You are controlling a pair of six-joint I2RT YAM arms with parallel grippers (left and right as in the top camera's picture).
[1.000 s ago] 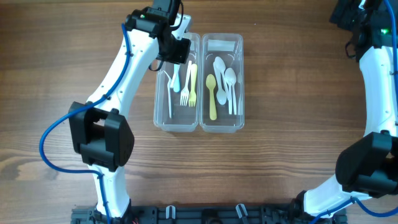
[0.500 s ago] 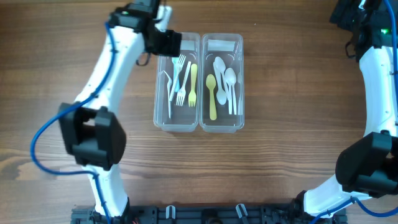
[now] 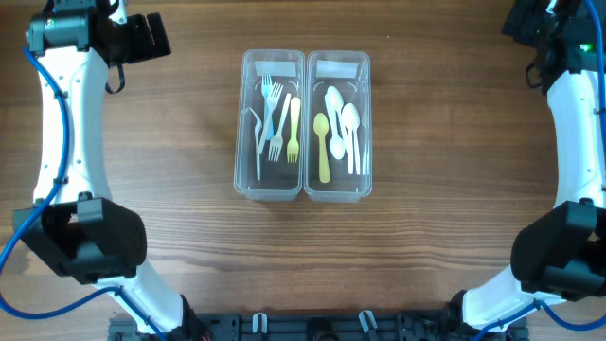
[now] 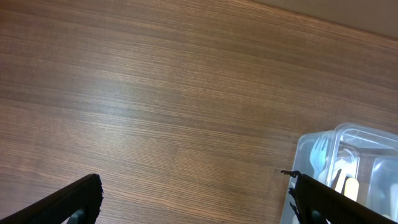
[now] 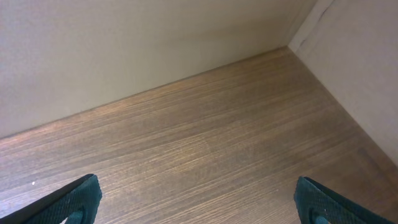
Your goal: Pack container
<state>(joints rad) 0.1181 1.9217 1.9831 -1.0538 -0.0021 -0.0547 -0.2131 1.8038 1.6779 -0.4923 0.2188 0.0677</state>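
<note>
Table [image 3: 426, 237]: brown wood grain.
Containers: two clear tubs touching side by side mid-table; left tub [image 3: 270, 194] holds forks [image 3: 277, 123], right tub [image 3: 338, 196] holds spoons [image 3: 339, 118].
Left gripper [image 4: 199, 205]: far left corner, well apart from the tubs, jaws spread, empty.
Right gripper [image 5: 199, 205]: far right corner, jaws spread, empty.

You see a brown wooden table [image 3: 426, 246] with long grain lines. Two clear plastic boxes sit right on it near the middle, side by side and touching: the left box [image 3: 270, 193] and the right box [image 3: 338, 195]
</note>
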